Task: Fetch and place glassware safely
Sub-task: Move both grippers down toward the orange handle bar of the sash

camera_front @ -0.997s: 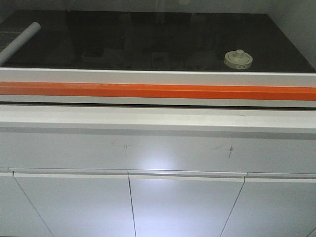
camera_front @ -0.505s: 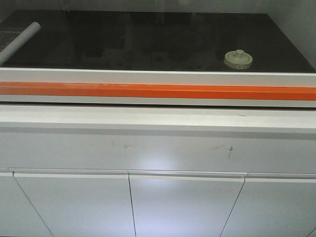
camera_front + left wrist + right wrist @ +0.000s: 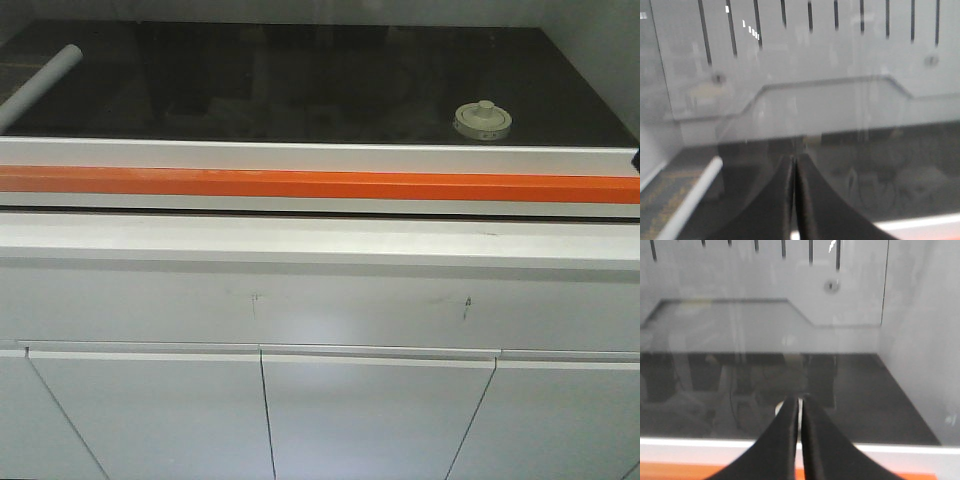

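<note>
The left end effector has its dark fingers pressed together, empty. The right end effector is likewise closed, holding nothing.

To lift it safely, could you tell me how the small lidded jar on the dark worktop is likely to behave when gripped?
The jar looks squat and wide, so it probably will not tip easily. The lid may be loose; lifting by its knob could leave the jar behind. The glossy worktop would likely let it slide if nudged.
</note>
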Available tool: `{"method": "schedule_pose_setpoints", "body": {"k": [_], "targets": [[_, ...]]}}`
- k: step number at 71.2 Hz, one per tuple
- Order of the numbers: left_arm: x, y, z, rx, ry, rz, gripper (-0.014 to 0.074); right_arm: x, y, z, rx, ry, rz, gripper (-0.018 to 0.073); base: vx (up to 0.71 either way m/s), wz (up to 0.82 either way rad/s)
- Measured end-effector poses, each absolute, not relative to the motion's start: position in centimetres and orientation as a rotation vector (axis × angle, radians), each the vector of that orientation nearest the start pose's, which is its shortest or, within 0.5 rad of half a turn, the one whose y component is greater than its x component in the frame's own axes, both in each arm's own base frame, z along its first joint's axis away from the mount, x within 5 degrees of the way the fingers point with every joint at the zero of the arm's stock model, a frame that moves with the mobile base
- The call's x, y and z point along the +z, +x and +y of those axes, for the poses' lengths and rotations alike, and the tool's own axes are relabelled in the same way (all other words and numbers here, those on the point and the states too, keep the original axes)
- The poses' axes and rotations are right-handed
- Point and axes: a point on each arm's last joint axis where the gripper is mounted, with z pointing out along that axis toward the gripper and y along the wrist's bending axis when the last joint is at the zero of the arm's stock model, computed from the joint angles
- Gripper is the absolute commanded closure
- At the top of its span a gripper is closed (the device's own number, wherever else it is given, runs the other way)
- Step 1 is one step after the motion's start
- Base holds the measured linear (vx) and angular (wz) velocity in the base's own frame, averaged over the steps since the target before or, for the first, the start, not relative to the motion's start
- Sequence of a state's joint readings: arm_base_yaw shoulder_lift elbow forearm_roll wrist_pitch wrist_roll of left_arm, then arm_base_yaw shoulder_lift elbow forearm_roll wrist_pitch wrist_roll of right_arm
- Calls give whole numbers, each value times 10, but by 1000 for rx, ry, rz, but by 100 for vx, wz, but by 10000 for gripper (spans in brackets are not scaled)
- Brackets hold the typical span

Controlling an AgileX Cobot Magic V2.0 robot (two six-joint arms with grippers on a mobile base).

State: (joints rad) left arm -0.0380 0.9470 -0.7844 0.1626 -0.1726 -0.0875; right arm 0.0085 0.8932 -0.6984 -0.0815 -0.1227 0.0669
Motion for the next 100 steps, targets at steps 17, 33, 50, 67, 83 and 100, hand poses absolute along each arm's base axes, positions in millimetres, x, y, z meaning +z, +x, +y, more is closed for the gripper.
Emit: {"method": "schedule_pose_setpoints", "body": {"k": [17,33,50,67,83,100], "targets": [[323,223,-13,-39,103,1579,603,308,210,5,22,-39,1573,563,0,0],[268,211,-16,-82,115,1590,603,256,205,6,44,-49,1569,563,0,0],[246,217,-17,-102,119,1616,603,227,221,11,22,-153,1541,563,0,0],[236,228,-19,-121,119,1595,603,196,239,13,39,-161,1578,563,0,0],[232,231,-19,-124,119,1603,603,175,252,12,32,-151,1617,563,0,0],[231,231,-19,-125,119,1607,603,168,273,9,15,-119,1627,563,0,0]]}}
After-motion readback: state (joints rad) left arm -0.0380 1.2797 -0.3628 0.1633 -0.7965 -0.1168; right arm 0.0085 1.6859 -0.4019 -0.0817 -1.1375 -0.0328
